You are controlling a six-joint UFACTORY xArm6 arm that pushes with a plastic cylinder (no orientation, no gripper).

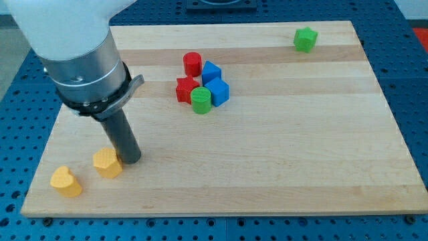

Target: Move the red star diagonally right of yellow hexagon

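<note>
Resting beside the yellow hexagon [107, 163] near the board's bottom-left corner, the tip [130, 161] (a bare rod, no fingers) should circle behind the red star [185, 88], wedged in the top-centre cluster, freeing it without dragging the green cylinder [200, 100].

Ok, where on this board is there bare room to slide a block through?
Bare: the view's whole right half below the green block, and the bottom strip right of my tip. Crowded: the cluster around the red star, and the bottom-left by the yellow hexagon.
</note>
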